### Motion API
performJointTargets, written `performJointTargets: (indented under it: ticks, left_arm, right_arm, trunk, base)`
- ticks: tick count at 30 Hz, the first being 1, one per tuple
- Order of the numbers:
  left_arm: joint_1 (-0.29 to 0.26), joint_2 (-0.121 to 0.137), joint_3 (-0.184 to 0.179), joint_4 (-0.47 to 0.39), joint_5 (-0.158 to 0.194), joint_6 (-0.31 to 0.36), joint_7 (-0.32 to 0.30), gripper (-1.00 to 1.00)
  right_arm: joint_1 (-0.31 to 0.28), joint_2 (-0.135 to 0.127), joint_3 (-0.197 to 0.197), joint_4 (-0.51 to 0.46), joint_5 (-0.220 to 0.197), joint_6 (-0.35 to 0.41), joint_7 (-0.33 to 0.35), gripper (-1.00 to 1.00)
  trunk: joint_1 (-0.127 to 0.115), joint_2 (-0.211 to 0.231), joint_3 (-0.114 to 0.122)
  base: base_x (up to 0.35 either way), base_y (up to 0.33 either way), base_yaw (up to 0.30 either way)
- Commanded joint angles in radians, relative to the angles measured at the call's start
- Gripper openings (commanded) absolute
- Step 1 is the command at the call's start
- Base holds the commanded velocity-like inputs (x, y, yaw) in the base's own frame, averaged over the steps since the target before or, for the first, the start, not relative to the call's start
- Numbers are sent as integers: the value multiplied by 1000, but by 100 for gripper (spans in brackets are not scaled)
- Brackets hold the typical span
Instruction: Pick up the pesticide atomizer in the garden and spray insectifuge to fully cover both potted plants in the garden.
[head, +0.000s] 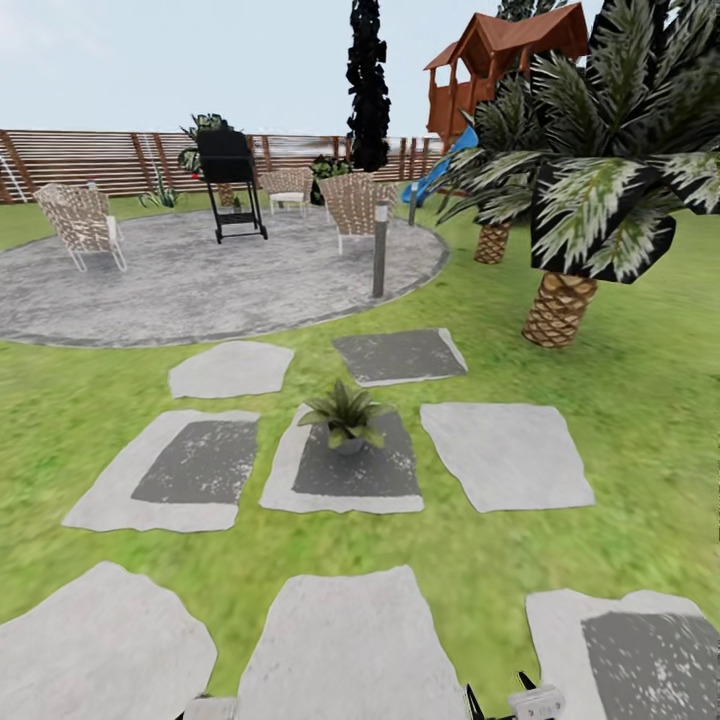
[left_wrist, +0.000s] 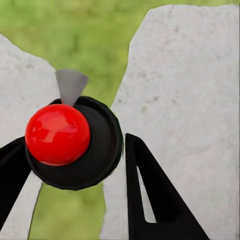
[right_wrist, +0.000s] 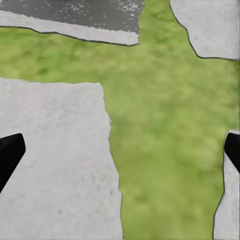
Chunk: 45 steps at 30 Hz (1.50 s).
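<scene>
Ahead, in the head view, the lawn spreads across the frame with pale stepping stones set in rows. One potted plant stands at the middle of the frame, on the dark patch of a stone, its pointed leaves spread low over a small grey pot. Beyond it, in the upper left, lies the round grey patio with wicker chairs, a black grill and a slim lamp post at its near rim. A brown slatted fence runs behind the patio. Two palms fill the upper right, with a red-brown play tower and its blue slide behind them.

In the left wrist view, the left pincer is closed to a narrow gap around the sprayer. The sprayer shows as a dark round body with a glossy red knob in it and a grey wedge-shaped tip. One black finger meets its edge at the lower left of the frame, and the other stands against it at the lower middle. Grass and two pale stones lie below.

In the right wrist view, the right pincer is spread wide and holds nothing, its black fingertips at the far left and right edges of the frame. Under it are grass and pale stones, with a dark-patched stone at the upper left.
</scene>
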Motion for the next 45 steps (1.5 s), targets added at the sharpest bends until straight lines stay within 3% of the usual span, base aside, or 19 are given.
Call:
performJointTargets:
  ticks: [1,45]
  left_arm:
    - [0,0,-1,1,0,-3,2,-100]
    - [0,0,-1,1,0,-3,2,-100]
  right_arm:
    - [-1,0,2,1,2,-3,0,100]
    - [-1,0,2,1,2,-3,-1,100]
  trunk:
    - [0,0,-1]
    - [0,0,-1]
  base:
    - [89,-266,0]
    - [86,-267,0]
